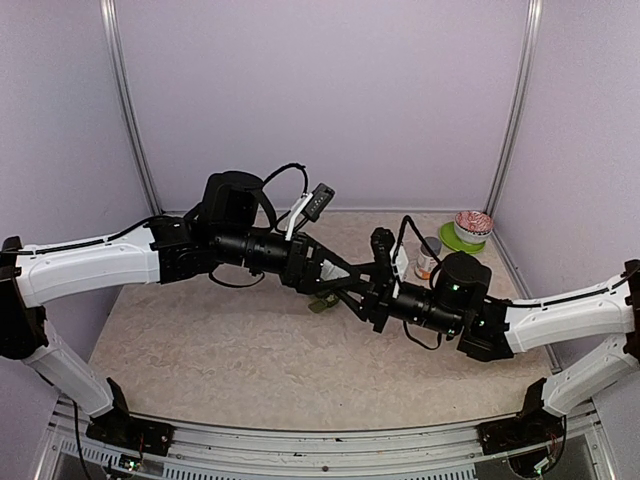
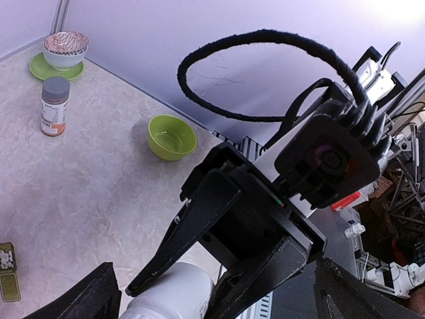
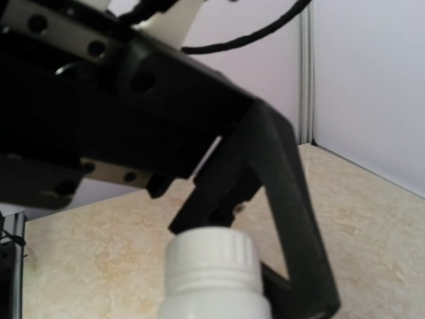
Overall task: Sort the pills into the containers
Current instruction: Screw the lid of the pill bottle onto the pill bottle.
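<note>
My right gripper [image 2: 178,296] is shut on a white bottle [image 2: 166,302] and holds it in the air over the middle of the table. The bottle's ribbed white cap [image 3: 211,249] faces my left gripper [image 2: 214,266]. That gripper is open wide, and its black fingers [image 3: 289,199] stand on either side of the cap, apart from it. In the top view both grippers meet at the centre [image 1: 355,285] and partly hide the bottle. White pills [image 2: 5,256] lie in a small green tray [image 2: 9,287] on the table.
A green bowl [image 2: 171,136] stands near the right wall. A grey-capped bottle with an orange label [image 1: 428,257] stands at the right back, beside a patterned bowl [image 1: 473,224] on a green saucer [image 1: 460,240]. Walls close the table on three sides.
</note>
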You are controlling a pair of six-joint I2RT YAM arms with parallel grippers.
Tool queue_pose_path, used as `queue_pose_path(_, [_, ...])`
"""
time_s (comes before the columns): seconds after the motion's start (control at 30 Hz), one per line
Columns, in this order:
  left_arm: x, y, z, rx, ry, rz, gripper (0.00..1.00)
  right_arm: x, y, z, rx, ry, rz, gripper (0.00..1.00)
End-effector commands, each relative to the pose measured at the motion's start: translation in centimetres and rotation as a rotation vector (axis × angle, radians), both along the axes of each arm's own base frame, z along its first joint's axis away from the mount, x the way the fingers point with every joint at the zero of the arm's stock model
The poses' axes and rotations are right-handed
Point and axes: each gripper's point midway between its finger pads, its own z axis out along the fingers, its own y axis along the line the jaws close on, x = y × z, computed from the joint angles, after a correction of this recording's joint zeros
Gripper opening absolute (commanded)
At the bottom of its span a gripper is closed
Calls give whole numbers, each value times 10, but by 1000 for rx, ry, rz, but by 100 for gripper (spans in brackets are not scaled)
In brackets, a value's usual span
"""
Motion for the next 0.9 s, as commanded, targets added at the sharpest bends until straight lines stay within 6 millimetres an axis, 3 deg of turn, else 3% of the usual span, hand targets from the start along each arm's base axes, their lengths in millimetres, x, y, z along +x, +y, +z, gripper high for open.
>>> queue_pose_path(0.0, [-8, -3, 36, -86, -58, -22, 99, -4, 4, -3, -10, -1, 20, 26])
queue_pose_path(0.27, [5, 11, 29, -54, -39, 43, 99, -7, -18, 17, 16, -84, -29, 26])
queue_pose_path(0.5, [4, 10, 18, -32, -17, 29, 99, 2, -29, 24, 6, -118, -111, 27])
queue_pose_path(0.87, [-7, 3, 26, -77, -28, -40, 99, 13, -14, 1, -58, -82, -123, 26])
